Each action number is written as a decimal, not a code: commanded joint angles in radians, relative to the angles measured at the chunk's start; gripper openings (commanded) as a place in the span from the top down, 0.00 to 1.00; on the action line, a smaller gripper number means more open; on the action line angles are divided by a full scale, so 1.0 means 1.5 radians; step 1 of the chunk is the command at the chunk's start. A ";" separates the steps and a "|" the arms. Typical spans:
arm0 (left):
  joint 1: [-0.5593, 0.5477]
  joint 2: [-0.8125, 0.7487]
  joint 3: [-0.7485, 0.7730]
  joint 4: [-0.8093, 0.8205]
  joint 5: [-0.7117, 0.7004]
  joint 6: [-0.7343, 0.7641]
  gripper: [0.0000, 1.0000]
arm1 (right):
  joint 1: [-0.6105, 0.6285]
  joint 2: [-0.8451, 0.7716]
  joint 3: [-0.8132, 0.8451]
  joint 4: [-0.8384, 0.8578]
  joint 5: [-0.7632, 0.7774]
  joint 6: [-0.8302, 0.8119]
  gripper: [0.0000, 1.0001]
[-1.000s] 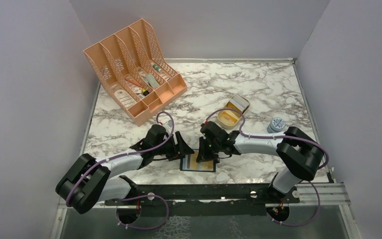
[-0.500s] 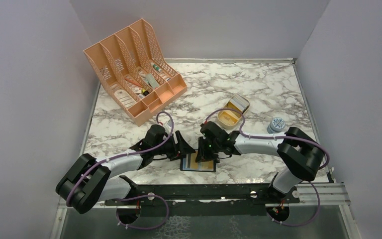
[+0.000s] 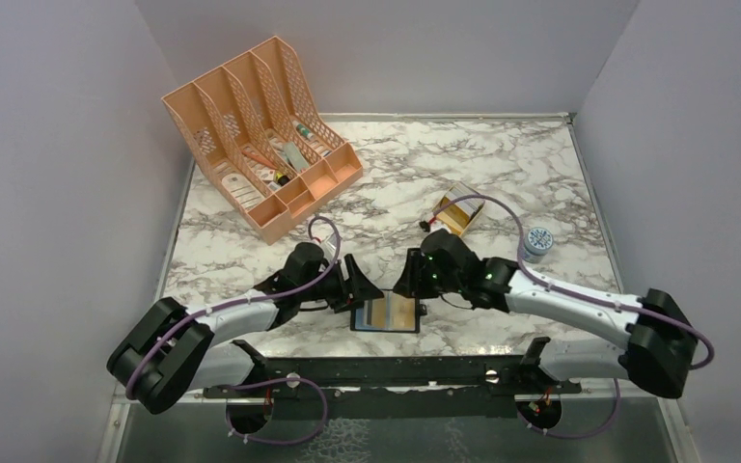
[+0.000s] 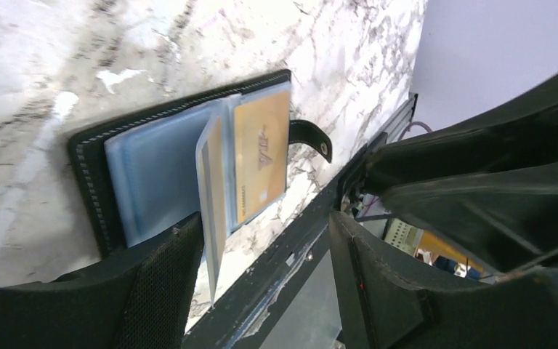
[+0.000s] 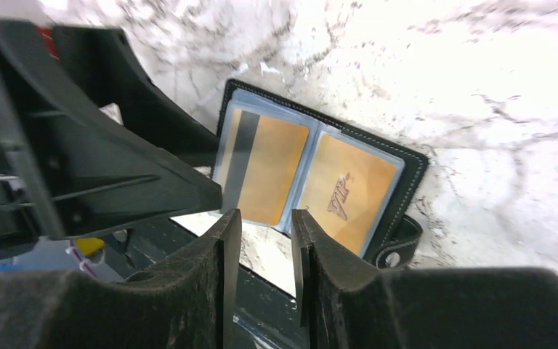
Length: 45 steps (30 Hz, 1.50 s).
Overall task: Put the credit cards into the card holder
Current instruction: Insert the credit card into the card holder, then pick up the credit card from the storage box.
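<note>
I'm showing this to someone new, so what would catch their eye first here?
The black card holder lying open at the near edge of the table, tan-orange cards showing in its clear sleeves, with the left gripper and right gripper close beside it. Then the peach organiser at the far left.

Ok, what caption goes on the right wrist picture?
Open card holder, two tan-orange cards sleeved inside, right gripper open nearby.

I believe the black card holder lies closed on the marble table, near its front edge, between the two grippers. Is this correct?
No. The card holder lies open, not closed: the right wrist view shows tan-orange cards in its sleeves. It is on the marble table, near its front edge, between the left gripper and right gripper.
</note>
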 commanded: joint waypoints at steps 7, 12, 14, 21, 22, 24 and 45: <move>-0.107 0.035 0.074 0.027 -0.049 -0.007 0.36 | 0.005 -0.205 0.034 -0.070 0.185 -0.071 0.66; -0.132 0.051 0.084 0.027 -0.064 -0.002 0.36 | 0.005 -0.195 0.082 -0.106 0.211 -0.099 0.66; -0.131 0.041 0.079 0.027 -0.072 0.002 0.36 | 0.005 -0.186 0.094 -0.114 0.218 -0.108 0.66; -0.131 -0.009 0.098 -0.092 -0.130 0.059 0.35 | 0.003 -0.119 0.141 -0.116 0.280 -0.201 0.66; -0.132 -0.016 0.108 -0.124 -0.144 0.076 0.35 | 0.002 -0.105 0.152 -0.117 0.291 -0.219 0.66; -0.131 -0.039 0.125 -0.180 -0.172 0.107 0.33 | -0.002 -0.070 0.171 -0.119 0.313 -0.255 0.66; -0.129 -0.138 0.238 -0.435 -0.249 0.275 0.01 | -0.223 0.328 0.370 -0.148 0.442 -0.544 0.59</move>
